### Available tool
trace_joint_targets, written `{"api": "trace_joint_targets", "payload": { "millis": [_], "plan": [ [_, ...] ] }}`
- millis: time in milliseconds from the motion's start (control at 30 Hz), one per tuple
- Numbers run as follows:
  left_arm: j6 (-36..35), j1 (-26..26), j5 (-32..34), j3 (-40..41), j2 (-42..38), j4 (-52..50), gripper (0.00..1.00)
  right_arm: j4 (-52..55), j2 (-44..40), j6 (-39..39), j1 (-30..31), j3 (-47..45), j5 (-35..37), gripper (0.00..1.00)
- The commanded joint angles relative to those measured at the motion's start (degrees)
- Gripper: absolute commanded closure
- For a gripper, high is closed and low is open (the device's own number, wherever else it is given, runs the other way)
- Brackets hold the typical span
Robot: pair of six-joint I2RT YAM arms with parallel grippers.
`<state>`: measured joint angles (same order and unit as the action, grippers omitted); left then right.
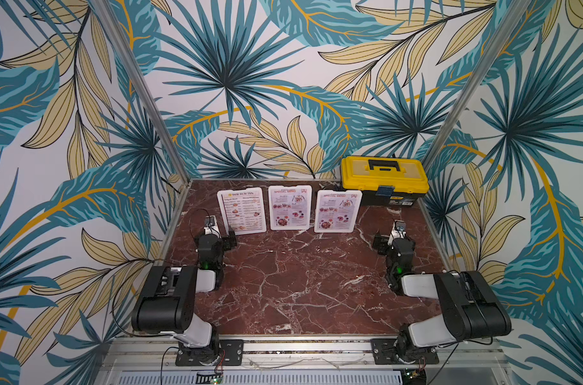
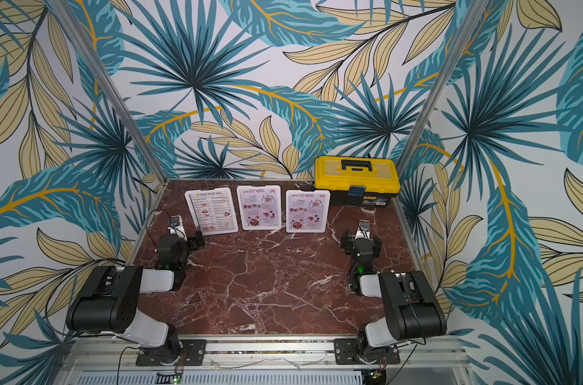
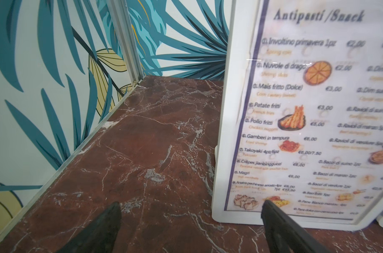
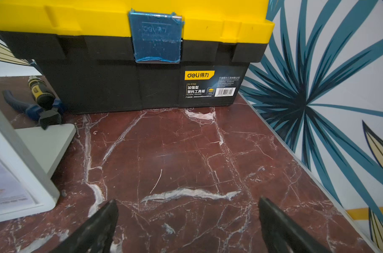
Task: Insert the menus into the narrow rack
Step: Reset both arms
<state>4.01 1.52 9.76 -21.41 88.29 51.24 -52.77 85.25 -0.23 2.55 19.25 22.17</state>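
Menus (image 1: 290, 207) upright on red marble tabletop (image 1: 300, 283), leaf-print walls (image 1: 250, 83) around; left pincer (image 3: 190, 204) and right pincer (image 4: 188, 200) spread

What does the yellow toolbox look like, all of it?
The toolbox looks plastic: yellow lid, black handle on top, black body. The lid is down, with a blue latch at the front and a "deli" label on the body. It stands upright at the table's far right corner, by the wall. Pliers and a screwdriver lie next to it; touching or not, I cannot tell.
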Motion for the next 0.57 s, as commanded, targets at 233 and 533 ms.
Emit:
{"api": "trace_joint_targets", "payload": {
  "millis": [233, 533],
  "plan": [
    [-1.14, -0.44, -0.44, -0.04, 0.13, 2.16, 0.00, 0.22, 0.18, 0.94, -0.15, 1.59, -0.99, 0.01],
    [-1.24, -0.46, -0.39, -0.04, 0.13, 2.12, 0.00, 0.40, 0.26, 0.97, -0.17, 1.68, -0.99, 0.01]
  ]
}}
